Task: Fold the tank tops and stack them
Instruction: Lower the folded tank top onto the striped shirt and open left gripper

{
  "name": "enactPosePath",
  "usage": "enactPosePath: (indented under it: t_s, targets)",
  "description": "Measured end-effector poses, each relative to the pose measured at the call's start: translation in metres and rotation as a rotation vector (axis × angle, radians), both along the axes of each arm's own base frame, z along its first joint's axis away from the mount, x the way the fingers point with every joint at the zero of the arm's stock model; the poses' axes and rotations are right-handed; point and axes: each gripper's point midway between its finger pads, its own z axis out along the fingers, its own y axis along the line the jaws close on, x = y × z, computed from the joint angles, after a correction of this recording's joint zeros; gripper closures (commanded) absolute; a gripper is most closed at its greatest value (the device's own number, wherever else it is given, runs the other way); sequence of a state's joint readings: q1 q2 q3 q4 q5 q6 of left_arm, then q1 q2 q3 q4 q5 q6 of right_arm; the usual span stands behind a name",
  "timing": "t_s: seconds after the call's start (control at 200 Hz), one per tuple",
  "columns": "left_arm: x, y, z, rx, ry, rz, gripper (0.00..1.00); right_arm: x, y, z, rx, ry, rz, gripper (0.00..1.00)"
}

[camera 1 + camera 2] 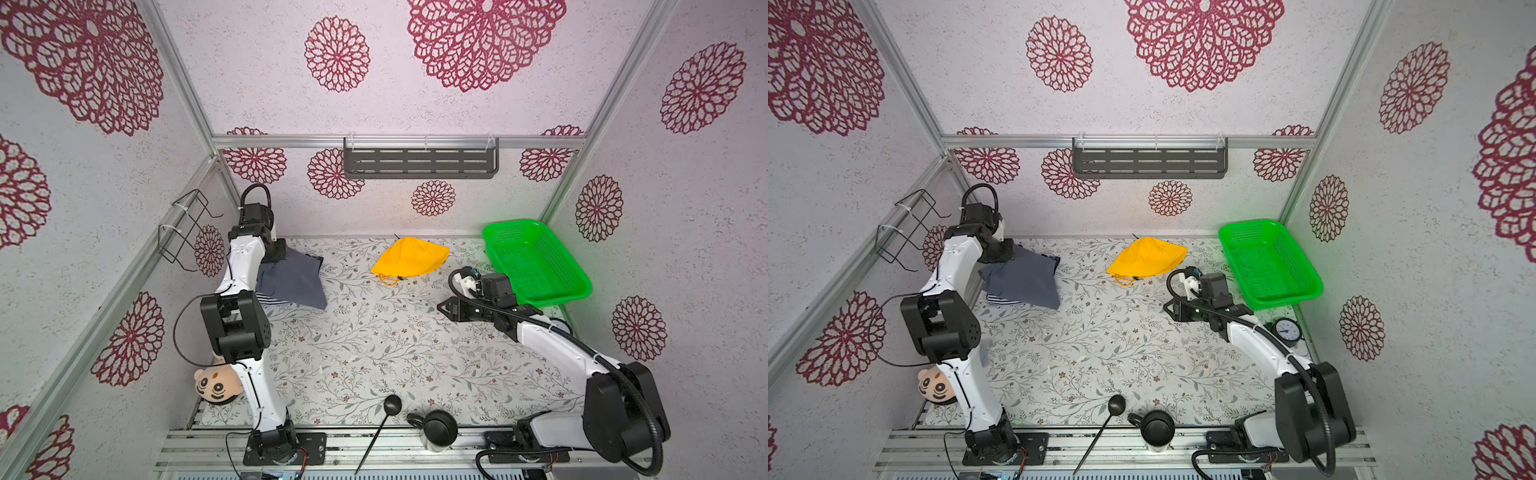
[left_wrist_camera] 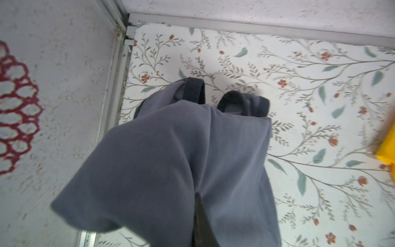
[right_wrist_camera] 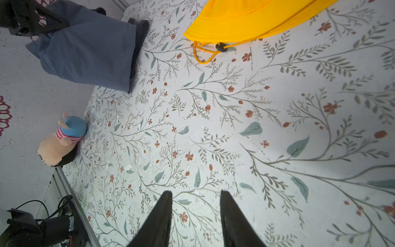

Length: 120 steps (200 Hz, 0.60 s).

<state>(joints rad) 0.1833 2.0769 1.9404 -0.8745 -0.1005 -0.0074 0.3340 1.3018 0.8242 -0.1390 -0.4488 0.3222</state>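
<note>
I had the left pincer [image 1: 279,257], arm stretched far, clamped on the grey top [image 1: 293,280]; the right pincer [image 3: 196,192] hung parted, empty.

Both top views are looking steeply down from high above the near edge, taking in the same picture of the whole table [image 1: 374,353]. The left wrist camera is peering from very close along the hanging slate tank top [image 2: 171,160] toward the table's far left corner. The right wrist camera is looking low across the table past the right gripper [image 3: 196,192] toward the left wall [image 3: 21,89]. Both wrist views are sharing the slate tank top and the yellow hat [image 3: 245,19], as are the top views.
</note>
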Motion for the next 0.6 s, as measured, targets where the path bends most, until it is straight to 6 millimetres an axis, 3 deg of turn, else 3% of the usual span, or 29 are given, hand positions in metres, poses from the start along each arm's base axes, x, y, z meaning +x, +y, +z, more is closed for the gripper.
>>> enactPosePath:
  t_s: [0.06,0.095,0.28,0.43,0.515,0.535,0.566,0.601]
  targets:
    - [-0.001,0.012,-0.009,0.045,0.010,0.024,0.20,-0.007,-0.007,0.004,-0.005,-0.010,-0.015,0.58]
    - [0.000,0.019,-0.013,0.076,0.011,0.038,0.00,-0.010,-0.011,0.007,-0.009,-0.016,-0.022,0.56]
    - [0.010,0.044,-0.024,0.222,-0.007,0.086,0.03,-0.019,-0.030,0.021,-0.019,-0.052,-0.068,0.51]
    - [0.013,0.046,-0.019,0.264,-0.055,0.090,0.02,-0.019,-0.043,0.024,-0.030,-0.064,-0.108,0.43]
    - [0.010,0.038,-0.004,0.282,-0.086,0.078,0.03,-0.016,-0.054,0.021,-0.044,-0.067,-0.140,0.31]
    - [0.009,0.036,0.000,0.286,-0.094,0.075,0.03,-0.014,-0.057,0.021,-0.054,-0.072,-0.146,0.23]
    - [0.007,0.030,0.009,0.291,-0.111,0.071,0.03,-0.012,-0.063,0.019,-0.067,-0.075,-0.166,0.03]
    - [0.003,0.023,0.022,0.295,-0.140,0.066,0.02,-0.009,-0.070,0.018,-0.081,-0.080,-0.190,0.01]
